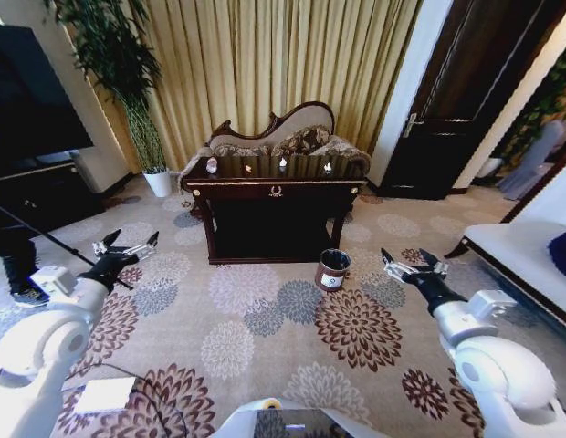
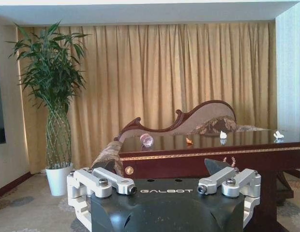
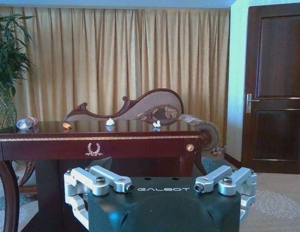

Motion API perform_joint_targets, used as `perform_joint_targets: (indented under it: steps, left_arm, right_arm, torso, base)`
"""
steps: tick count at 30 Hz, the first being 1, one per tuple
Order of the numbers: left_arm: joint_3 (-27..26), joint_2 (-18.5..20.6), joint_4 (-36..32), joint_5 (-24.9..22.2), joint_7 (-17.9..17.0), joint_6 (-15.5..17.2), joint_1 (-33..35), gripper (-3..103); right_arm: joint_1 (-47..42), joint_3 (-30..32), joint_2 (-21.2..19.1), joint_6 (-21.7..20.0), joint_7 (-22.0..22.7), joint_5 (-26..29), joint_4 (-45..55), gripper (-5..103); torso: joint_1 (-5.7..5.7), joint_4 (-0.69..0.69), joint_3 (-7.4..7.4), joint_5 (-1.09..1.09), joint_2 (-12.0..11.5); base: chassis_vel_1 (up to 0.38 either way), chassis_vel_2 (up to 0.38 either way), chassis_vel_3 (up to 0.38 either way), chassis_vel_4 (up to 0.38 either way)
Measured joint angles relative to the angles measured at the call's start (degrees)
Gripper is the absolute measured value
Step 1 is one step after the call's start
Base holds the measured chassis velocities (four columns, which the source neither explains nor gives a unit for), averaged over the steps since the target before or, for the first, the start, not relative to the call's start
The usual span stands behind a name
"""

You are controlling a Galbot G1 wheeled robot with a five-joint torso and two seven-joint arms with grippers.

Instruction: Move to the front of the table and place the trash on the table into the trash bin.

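Observation:
The dark table (image 1: 274,189) with gold trim stands a few steps ahead on the flowered carpet. On its top lie the trash: a small clear bottle (image 1: 212,165) on its side at the left, an orange scrap (image 1: 247,168) and two white scraps (image 1: 283,163) (image 1: 328,168). The round brown trash bin (image 1: 333,270) stands on the floor before the table's right leg. My left gripper (image 1: 126,246) and right gripper (image 1: 413,265) hang open and empty over the carpet, well short of the table. The left wrist view shows the bottle (image 2: 147,140); the right wrist view shows it too (image 3: 25,123).
A chaise (image 1: 292,137) stands behind the table against gold curtains. A potted plant (image 1: 157,181) and a black TV cabinet (image 1: 36,192) are at the left, with a person's legs (image 1: 18,265). A dark door (image 1: 447,119) and a white bench (image 1: 520,260) are at the right.

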Motion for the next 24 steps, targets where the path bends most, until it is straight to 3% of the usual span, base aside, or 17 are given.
perform_joint_targets:
  steps: [24]
  left_arm:
    - [-0.09, -0.28, -0.26, 0.04, 0.21, -0.20, 0.31, 100]
  right_arm:
    - [-0.11, 0.17, 0.24, 0.00, -0.74, -0.01, 0.05, 100]
  torso:
    - [0.00, 0.00, 0.00, 0.00, 0.00]
  base:
    - [0.000, 0.000, 0.000, 0.000]
